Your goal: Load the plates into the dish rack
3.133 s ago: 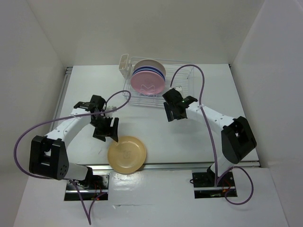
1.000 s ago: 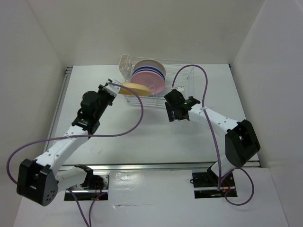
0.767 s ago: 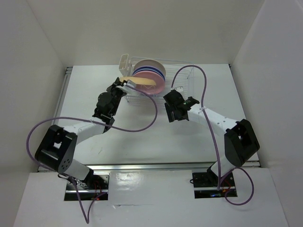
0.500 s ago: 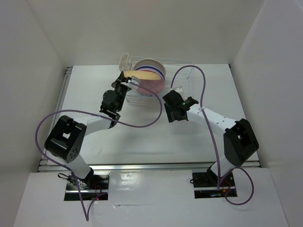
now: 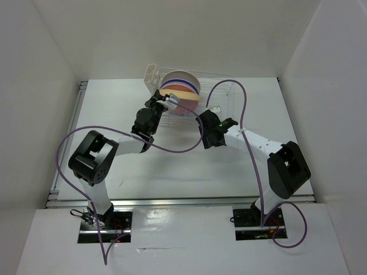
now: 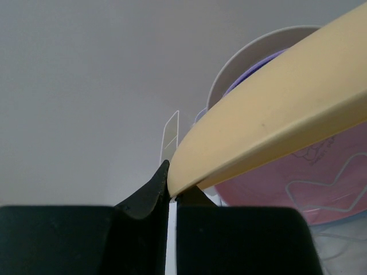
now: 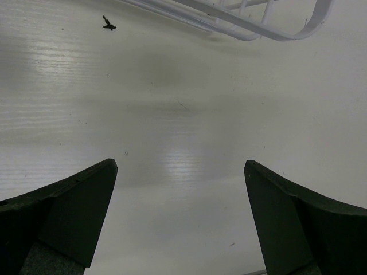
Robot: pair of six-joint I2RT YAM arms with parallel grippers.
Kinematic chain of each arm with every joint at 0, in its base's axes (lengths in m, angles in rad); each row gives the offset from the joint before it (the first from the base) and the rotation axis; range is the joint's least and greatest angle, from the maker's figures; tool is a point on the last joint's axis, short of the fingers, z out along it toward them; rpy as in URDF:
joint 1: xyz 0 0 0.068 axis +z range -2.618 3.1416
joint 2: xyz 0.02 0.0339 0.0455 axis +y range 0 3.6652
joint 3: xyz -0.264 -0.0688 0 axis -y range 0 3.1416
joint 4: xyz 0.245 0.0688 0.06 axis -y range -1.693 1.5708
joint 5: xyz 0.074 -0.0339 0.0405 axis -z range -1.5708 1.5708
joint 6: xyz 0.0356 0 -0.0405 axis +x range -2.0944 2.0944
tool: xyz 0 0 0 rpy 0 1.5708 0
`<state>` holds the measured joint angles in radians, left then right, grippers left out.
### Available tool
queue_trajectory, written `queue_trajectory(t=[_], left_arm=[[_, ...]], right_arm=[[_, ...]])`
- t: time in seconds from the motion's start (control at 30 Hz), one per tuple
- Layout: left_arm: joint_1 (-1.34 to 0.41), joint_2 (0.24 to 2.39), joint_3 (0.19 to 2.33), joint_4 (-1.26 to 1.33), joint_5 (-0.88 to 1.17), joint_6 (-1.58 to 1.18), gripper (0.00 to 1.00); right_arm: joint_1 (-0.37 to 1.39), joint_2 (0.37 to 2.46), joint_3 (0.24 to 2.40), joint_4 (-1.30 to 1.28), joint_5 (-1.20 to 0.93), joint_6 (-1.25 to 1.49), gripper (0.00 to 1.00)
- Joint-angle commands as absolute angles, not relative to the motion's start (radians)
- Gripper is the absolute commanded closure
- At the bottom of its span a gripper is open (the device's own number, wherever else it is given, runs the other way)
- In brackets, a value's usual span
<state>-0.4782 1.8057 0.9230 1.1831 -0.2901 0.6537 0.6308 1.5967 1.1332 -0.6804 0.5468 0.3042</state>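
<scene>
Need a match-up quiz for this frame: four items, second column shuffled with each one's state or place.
1 yellow-orange plate
2 pink plate
3 left gripper
4 right gripper

A open over the table
B standing in the dish rack
C tilted, held by its rim
D shut on a plate's rim

Pairs: 1-C, 2-B, 3-D, 4-A

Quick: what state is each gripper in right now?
Left gripper: shut on the rim of the yellow-orange plate.
Right gripper: open, holding nothing.
</scene>
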Motion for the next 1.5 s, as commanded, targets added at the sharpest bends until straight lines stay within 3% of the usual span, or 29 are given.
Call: queue_trajectory(t=[0.0, 0.53, 1.13, 1.17, 1.2, 1.23, 1.33, 1.37, 1.47], left_arm=[[-0.48, 1.833, 0.988, 1.286, -0.328, 0.653, 1.0], [-0.468, 1.956, 1.095, 1.273, -0.497, 0.698, 1.0], [-0.449, 2.063, 1.241, 0.986, -0.69, 0.768, 1.0], [-0.449, 2.063, 1.241, 1.005, -0.69, 0.778, 0.98], [-0.459, 2.063, 1.232, 1.02, -0.701, 0.788, 0.89], [-0.459, 2.063, 1.232, 1.02, -0.701, 0.788, 0.68], [-0.459, 2.063, 1.232, 0.982, -0.701, 0.736, 0.44], [-0.459, 2.072, 1.27, 0.9, -0.701, 0.72, 0.26], [-0.469, 2.085, 1.316, 0.767, -0.71, 0.693, 0.15]], right_arm=[[0.64, 1.608, 1.17, -0.693, 0.577, 0.331, 0.0], [0.64, 1.608, 1.161, -0.693, 0.577, 0.331, 0.0], [0.64, 1.589, 1.134, -0.693, 0.568, 0.331, 0.0], [0.64, 1.589, 1.134, -0.693, 0.568, 0.331, 0.0], [0.64, 1.589, 1.134, -0.693, 0.568, 0.331, 0.0], [0.64, 1.589, 1.134, -0.693, 0.568, 0.331, 0.0], [0.64, 1.589, 1.134, -0.684, 0.568, 0.331, 0.0], [0.64, 1.589, 1.134, -0.684, 0.568, 0.331, 0.0], [0.64, 1.589, 1.134, -0.684, 0.558, 0.331, 0.0]])
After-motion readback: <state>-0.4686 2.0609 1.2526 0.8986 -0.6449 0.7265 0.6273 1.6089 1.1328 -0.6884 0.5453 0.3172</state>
